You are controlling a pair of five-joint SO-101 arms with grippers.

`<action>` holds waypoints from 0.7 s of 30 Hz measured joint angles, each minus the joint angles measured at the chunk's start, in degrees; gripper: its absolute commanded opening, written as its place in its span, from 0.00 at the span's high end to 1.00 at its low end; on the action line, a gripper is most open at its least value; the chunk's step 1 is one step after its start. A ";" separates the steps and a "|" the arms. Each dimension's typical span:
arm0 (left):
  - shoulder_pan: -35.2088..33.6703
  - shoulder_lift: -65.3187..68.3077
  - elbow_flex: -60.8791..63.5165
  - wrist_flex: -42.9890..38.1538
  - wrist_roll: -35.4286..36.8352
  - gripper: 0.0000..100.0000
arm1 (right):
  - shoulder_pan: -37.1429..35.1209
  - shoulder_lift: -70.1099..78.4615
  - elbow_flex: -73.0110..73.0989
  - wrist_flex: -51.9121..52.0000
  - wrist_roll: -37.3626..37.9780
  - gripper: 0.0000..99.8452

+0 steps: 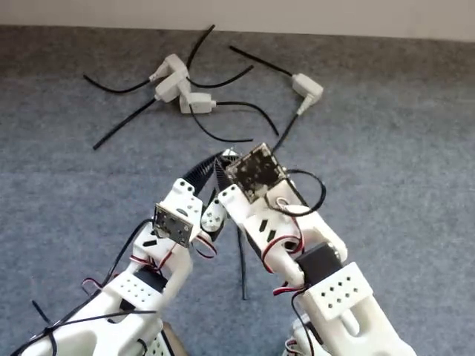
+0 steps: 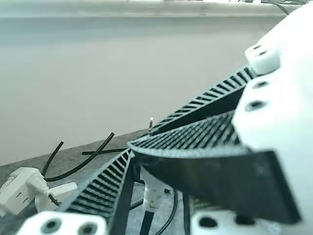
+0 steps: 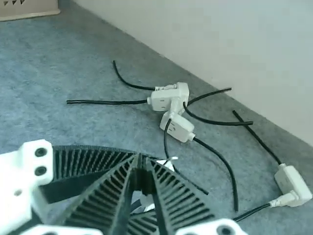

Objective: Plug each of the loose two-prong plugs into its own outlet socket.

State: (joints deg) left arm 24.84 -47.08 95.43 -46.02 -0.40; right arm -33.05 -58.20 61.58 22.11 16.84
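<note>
Pushing the two-prong plug home is asking you for alignment before force. You are wanting the prongs square to the slots and both arms pressing along one line, so that nothing is twisting or slipping out. You are working at the middle of the high view, where both arms are meeting over the grey carpet. Your left pincer is clenching on that plug, and the metal prongs are sticking out past its tips. A white corded connector is sitting just beside your right pincer; you cannot tell whether that pincer is clenched or released. More pieces are lying loose: a cluster of connectors at upper left and a lone connector at upper right.
</note>
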 measured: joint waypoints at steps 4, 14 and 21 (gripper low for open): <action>-0.09 0.09 0.00 0.00 0.00 0.99 | 2.37 7.65 0.53 -5.89 1.76 0.99; 0.35 0.53 0.00 0.35 0.09 0.99 | 14.86 39.82 -17.93 -13.27 1.76 0.99; 0.26 -0.26 0.09 -0.35 0.09 0.99 | 23.21 48.62 -21.10 -12.66 1.85 0.99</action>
State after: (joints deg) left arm 25.10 -47.34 95.52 -46.37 -0.31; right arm -9.85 -9.58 40.48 9.45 18.68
